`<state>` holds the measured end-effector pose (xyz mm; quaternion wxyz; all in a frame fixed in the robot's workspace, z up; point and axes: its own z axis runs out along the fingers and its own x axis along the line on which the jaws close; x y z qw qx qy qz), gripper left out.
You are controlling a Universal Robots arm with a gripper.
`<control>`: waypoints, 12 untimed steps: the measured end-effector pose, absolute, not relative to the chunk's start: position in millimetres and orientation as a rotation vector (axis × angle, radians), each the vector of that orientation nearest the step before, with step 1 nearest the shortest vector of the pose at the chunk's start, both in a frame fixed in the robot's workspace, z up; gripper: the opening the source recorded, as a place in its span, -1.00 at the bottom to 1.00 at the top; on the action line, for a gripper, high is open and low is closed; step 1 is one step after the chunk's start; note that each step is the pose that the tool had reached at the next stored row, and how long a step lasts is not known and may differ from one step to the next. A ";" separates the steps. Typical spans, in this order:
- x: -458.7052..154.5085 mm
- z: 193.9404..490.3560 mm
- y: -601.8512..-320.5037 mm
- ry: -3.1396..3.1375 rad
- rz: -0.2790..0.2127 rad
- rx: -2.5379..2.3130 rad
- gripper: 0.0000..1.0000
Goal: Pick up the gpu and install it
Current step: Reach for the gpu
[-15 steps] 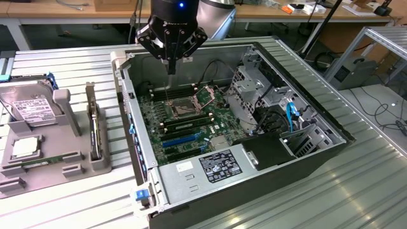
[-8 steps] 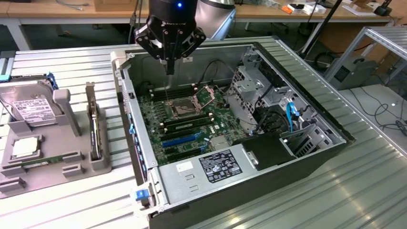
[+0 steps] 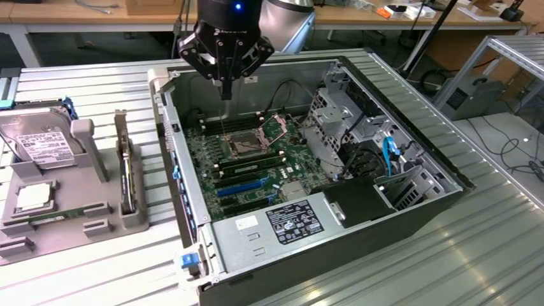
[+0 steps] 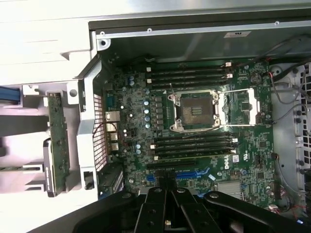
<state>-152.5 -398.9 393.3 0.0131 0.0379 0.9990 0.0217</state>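
My hand [image 3: 226,90] hangs over the open computer case [image 3: 281,277], fingers pressed together on nothing. The gpu [image 3: 126,178] stands on edge in the grey holder [image 3: 93,153] beside the case, towards the desk's [image 3: 383,268] edge at the exterior view's left.

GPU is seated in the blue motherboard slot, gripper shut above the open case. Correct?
No. The exterior view shows the gpu standing on edge in the grey holder outside the case, and the blue slot empty. The gripper is shut above the open case.
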 end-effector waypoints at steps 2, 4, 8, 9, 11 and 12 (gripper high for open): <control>-153.5 393.3 -398.9 3.113 0.068 0.118 -0.79; -154.9 393.3 -398.9 3.112 0.068 0.118 -0.79; -156.2 393.3 -398.9 3.112 0.068 0.118 -0.79; -156.3 393.3 -398.9 3.113 0.068 0.118 -0.79; -156.7 393.3 -398.9 3.112 0.068 0.118 -0.79; -157.0 393.3 -398.9 3.112 0.068 0.118 -0.79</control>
